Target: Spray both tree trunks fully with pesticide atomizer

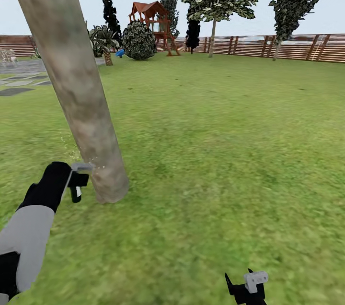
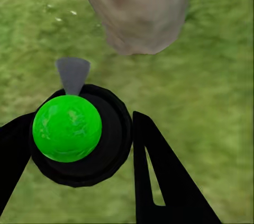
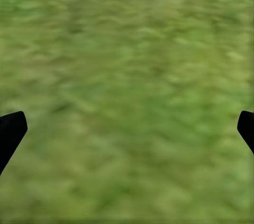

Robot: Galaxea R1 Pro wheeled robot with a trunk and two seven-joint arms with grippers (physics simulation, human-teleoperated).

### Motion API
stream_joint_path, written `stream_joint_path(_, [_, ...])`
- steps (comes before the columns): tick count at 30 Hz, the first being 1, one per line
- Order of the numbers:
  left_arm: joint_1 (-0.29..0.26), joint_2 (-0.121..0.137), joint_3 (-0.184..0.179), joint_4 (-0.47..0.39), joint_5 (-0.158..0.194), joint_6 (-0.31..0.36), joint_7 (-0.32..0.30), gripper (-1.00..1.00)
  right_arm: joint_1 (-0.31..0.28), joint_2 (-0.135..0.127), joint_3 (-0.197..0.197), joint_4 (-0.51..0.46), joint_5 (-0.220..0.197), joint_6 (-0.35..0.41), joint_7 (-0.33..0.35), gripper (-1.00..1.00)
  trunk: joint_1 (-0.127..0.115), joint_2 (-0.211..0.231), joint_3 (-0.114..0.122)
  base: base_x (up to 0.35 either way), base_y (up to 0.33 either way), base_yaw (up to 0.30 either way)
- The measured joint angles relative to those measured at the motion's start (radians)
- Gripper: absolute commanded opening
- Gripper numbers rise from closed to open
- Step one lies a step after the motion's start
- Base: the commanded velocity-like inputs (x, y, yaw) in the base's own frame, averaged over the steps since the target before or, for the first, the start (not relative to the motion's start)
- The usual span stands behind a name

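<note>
A thick mottled beige-grey tree trunk (image 1: pixel 76 84) leans across the left of the head view and meets the grass (image 1: pixel 215 151) at its base (image 1: pixel 110 190). My left gripper (image 1: pixel 76 184) is just left of that base, shut on the pesticide atomizer (image 1: pixel 81 167). The left wrist view shows the atomizer's black round body with a bright green cap (image 2: pixel 67 128) between my fingers (image 2: pixel 153 171). Its grey nozzle (image 2: pixel 72 73) points at the trunk (image 2: pixel 140 12). Pale specks float beside the trunk. A second tree (image 1: pixel 212 39) stands far off by the fence. My right gripper (image 1: pixel 245 287) hangs open over grass (image 3: pixel 127 76).
A brown slat fence (image 1: pixel 268 46) rings the far lawn. A wooden play tower (image 1: pixel 153 22), a round bush (image 1: pixel 139 41), a short palm (image 1: pixel 106 43) and dark conifers stand at the back. Grey paving slabs (image 1: pixel 21 83) lie at far left. Open lawn spreads right of the trunk.
</note>
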Motion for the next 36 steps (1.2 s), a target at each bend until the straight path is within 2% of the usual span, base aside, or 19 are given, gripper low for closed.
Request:
stream_joint_path(1, [-0.015, -0.033, -0.002, 0.0, 0.004, 0.012, 0.002, -1.0, 0.0, 0.0, 0.0, 0.0, 0.0, 0.0, 0.0, 1.0, 0.0, 0.0, 0.0, 0.0, 0.0, 0.0])
stream_joint_path(3, [-0.031, -0.044, 0.001, 0.0, -0.017, 0.046, 0.004, -1.0, 0.0, 0.0, 0.0, 0.0, 0.0, 0.0, 0.0, 1.0, 0.0, 0.0, 0.0, 0.0, 0.0, 0.0])
stream_joint_path(5, [-0.036, -0.026, 0.004, 0.001, -0.022, 0.055, 0.004, -1.0, 0.0, 0.0, 0.0, 0.0, 0.0, 0.0, 0.0, 1.0, 0.0, 0.0, 0.0, 0.0, 0.0, 0.0])
stream_joint_path(6, [-0.037, 0.004, 0.005, 0.0, -0.022, 0.058, 0.004, -1.0, 0.0, 0.0, 0.0, 0.0, 0.0, 0.0, 0.0, 1.0, 0.0, 0.0, 0.0, 0.0, 0.0, 0.0])
stream_joint_path(7, [-0.036, 0.016, 0.005, 0.0, -0.025, 0.058, 0.004, -1.0, 0.0, 0.0, 0.0, 0.0, 0.0, 0.0, 0.0, 1.0, 0.0, 0.0, 0.0, 0.059, 0.0, 0.0])
stream_joint_path(8, [-0.033, 0.019, 0.005, 0.0, -0.015, 0.06, 0.004, -1.0, 0.0, 0.0, 0.0, 0.0, 0.0, 0.0, 0.0, 1.0, 0.0, 0.0, 0.0, 0.194, 0.0, 0.0])
stream_joint_path(15, [-0.013, 0.024, 0.003, 0.003, -0.018, 0.051, 0.008, -1.0, 0.0, 0.0, 0.0, 0.0, 0.0, 0.0, 0.0, 1.0, 0.0, 0.0, 0.0, 0.184, 0.0, 0.0])
stream_joint_path(18, [0.047, 0.028, 0.006, 0.004, -0.018, 0.047, 0.008, -1.0, 0.0, 0.0, 0.0, 0.0, 0.0, 0.0, 0.0, 1.0, 0.0, 0.0, 0.0, 0.01, 0.0, 0.0])
stream_joint_path(20, [0.064, 0.027, 0.006, 0.004, -0.013, 0.045, 0.008, -1.0, 0.0, 0.0, 0.001, 0.0, 0.0, 0.0, 0.0, 1.0, 0.0, 0.0, 0.0, 0.002, 0.0, 0.0])
stream_joint_path(22, [0.073, 0.004, 0.006, 0.013, -0.001, 0.046, 0.008, -1.0, 0.0, 0.0, 0.001, 0.0, 0.0, 0.0, 0.001, 1.0, 0.0, 0.0, 0.0, 0.0, 0.0, 0.0])
stream_joint_path(24, [0.078, -0.026, 0.006, 0.017, -0.002, 0.046, 0.008, -1.0, 0.0, 0.0, 0.001, 0.0, 0.0, 0.0, 0.001, 1.0, 0.0, 0.0, 0.0, 0.0, 0.0, 0.0])
stream_joint_path(26, [0.105, -0.039, 0.008, 0.017, -0.01, 0.028, 0.008, -1.0, 0.0, 0.0, 0.002, 0.0, 0.0, 0.0, 0.0, 1.0, 0.0, 0.0, 0.0, 0.0, 0.0, 0.0])
stream_joint_path(27, [0.113, -0.038, 0.011, 0.018, -0.014, 0.014, 0.009, -1.0, 0.0, 0.0, 0.002, 0.0, 0.0, 0.0, 0.0, 1.0, 0.0, 0.0, 0.0, 0.0, 0.0, 0.0])
stream_joint_path(29, [0.157, -0.017, 0.077, 0.019, -0.027, -0.052, 0.021, -1.0, 0.0, 0.0, 0.002, 0.001, 0.0, 0.0, 0.001, 1.0, 0.0, 0.0, 0.0, 0.0, 0.0, 0.0])
stream_joint_path(31, [0.184, -0.008, 0.117, 0.02, -0.021, -0.077, 0.039, -1.0, 0.0, 0.0, 0.002, 0.001, 0.001, 0.0, 0.0, 1.0, 0.0, 0.0, 0.0, 0.0, 0.0, 0.0])
stream_joint_path(36, [0.21, -0.019, 0.127, 0.009, -0.011, -0.085, 0.086, -1.0, 0.0, 0.0, 0.002, 0.001, 0.002, 0.0, 0.001, 1.0, 0.0, 0.0, 0.0, 0.086, -0.13, 0.0])
